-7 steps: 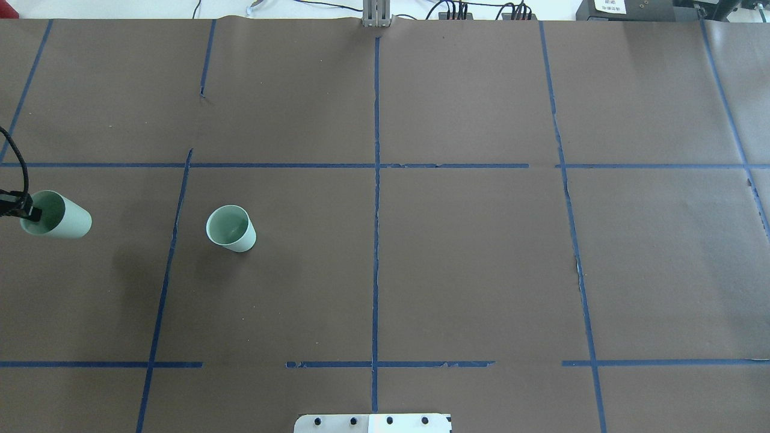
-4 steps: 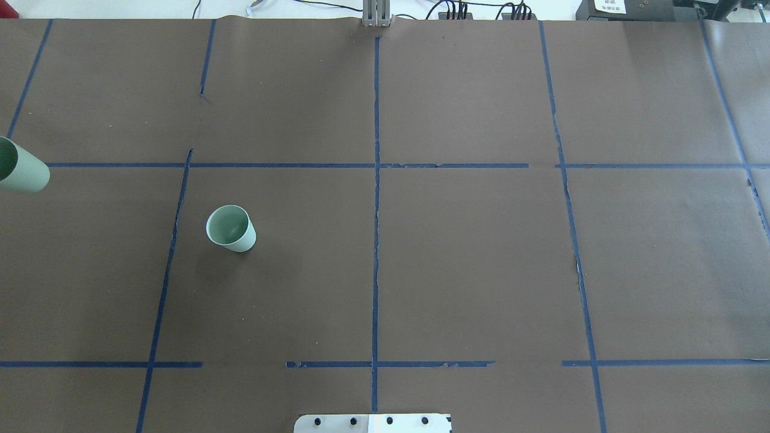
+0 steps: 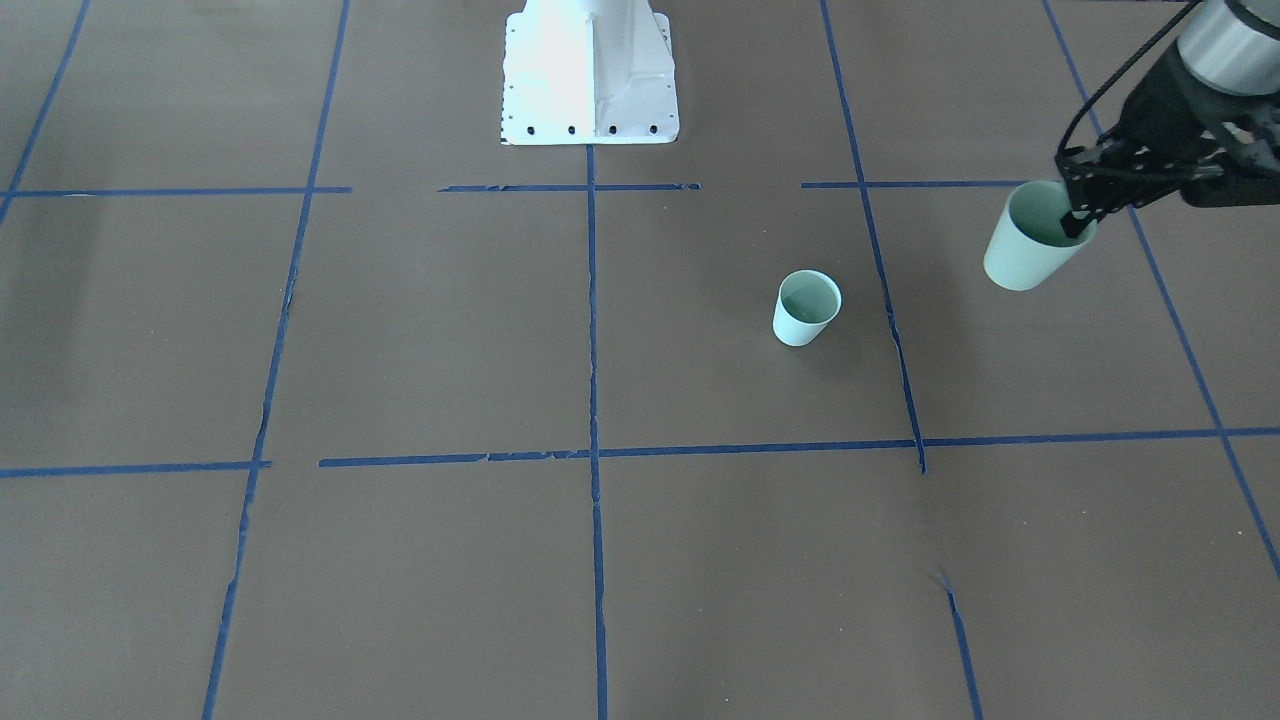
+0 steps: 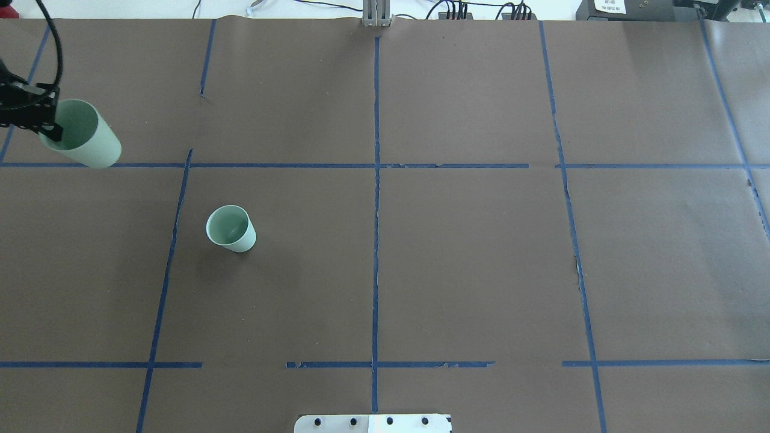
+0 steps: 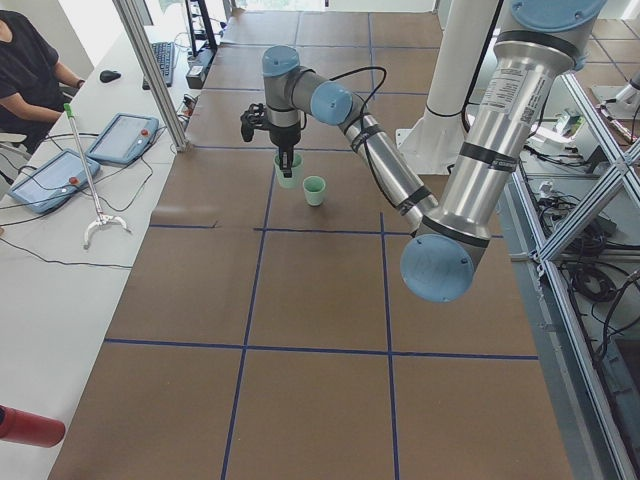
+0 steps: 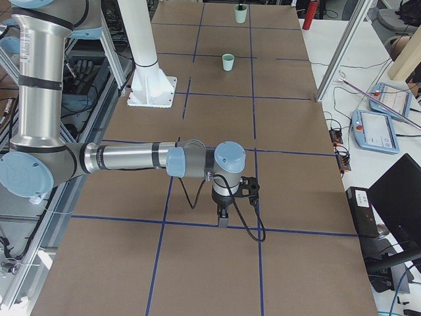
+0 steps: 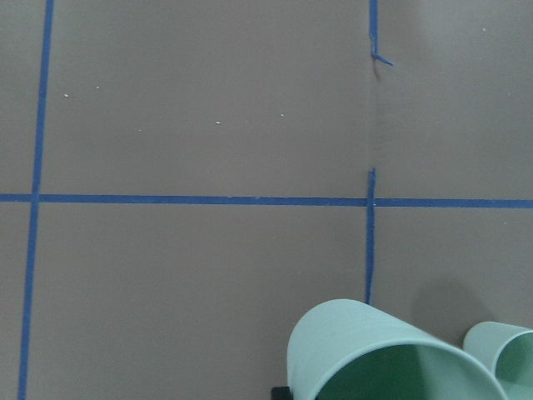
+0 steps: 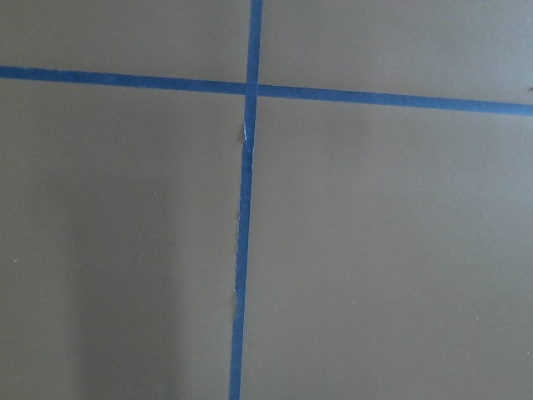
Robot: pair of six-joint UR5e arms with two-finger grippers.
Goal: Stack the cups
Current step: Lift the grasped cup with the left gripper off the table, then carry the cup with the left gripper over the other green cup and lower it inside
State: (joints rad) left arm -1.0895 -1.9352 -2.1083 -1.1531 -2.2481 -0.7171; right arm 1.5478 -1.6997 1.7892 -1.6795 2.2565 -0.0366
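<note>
While the left end effector [image 3: 1083,220] is clamped on the rim of one cup [image 3: 1022,255], raised off the counter [image 3: 400,330], the second cup [image 3: 805,312] stands upright nearby. The right end effector [image 6: 222,217] hangs low, well apart from both; whether it is apart or together cannot be told.

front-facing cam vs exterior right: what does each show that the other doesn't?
Only front-facing: the left gripper clearly, pinching the held cup by its rim, one finger inside. Only exterior right: the right arm, the right gripper pointing down over the brown paper, and a teach pendant on the side bench. Both: the held cup, the standing cup apart from it, the white robot base and the blue tape grid.
</note>
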